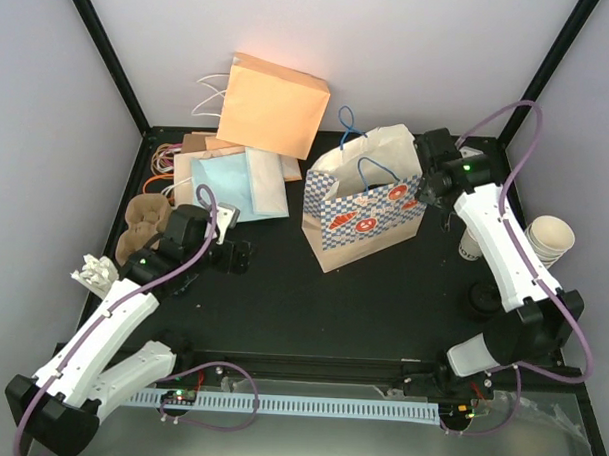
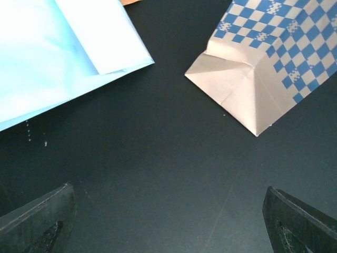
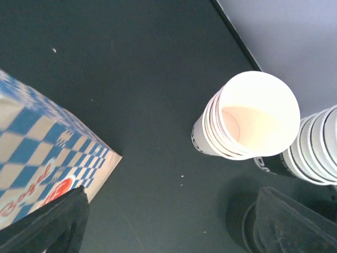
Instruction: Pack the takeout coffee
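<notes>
Nearest the lens in the left wrist view, the left gripper shows two dark fingers far apart at the bottom corners, jaws wide with nothing between them, above the bare black table. Up and to its left lies a flat light-blue paper bag. From above, an orange bag with white cord handles leans at the back wall behind it. To the right is the blue-checked paper bag, blue-and-white checks above and plain cream below, with blue cord handles. It carries round red badges and red script too blurred to read with certainty. The right gripper hangs just beside that bag's right end, its jaws likewise spread wide and holding nothing. Right of it stands a nested stack of cups, cream-white inside with rolled rims and a dark printed band that cannot be read. A second stack touches it on the right. The takeout coffee, a single loose cup, cannot be made out in any view, and the pictures do not show whether it sits inside the checked bag.
</notes>
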You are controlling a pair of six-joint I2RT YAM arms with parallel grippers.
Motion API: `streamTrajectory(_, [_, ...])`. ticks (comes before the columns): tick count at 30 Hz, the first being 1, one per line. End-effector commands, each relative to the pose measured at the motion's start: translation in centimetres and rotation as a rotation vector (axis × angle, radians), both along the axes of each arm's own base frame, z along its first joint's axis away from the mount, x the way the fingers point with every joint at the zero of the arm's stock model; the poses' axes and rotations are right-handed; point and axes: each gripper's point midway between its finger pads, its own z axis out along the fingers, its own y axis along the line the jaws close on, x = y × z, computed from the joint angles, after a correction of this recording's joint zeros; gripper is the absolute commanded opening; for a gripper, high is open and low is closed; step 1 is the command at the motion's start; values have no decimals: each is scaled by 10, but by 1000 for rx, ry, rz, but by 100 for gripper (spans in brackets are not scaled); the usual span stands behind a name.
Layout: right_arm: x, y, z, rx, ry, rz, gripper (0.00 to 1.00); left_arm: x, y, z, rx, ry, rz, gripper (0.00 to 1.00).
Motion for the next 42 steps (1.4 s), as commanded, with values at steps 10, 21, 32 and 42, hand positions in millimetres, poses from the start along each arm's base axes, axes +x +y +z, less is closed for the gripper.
streamTrajectory(10, [17, -46, -20, 159, 10, -16, 72, 0, -19, 11, -60, -57, -106, 99])
streamTrajectory(21, [22, -75, -54, 144, 88, -138, 63, -1, -18, 15, -70, -92, -106, 99])
streamTrajectory(32, [31, -81, -77, 179, 116, -173, 55, -2, -16, 18, -74, -118, -99, 99])
streamTrajectory(42, [32, -85, -88, 176, 136, -184, 36, -2, -16, 17, -71, -114, -97, 99])
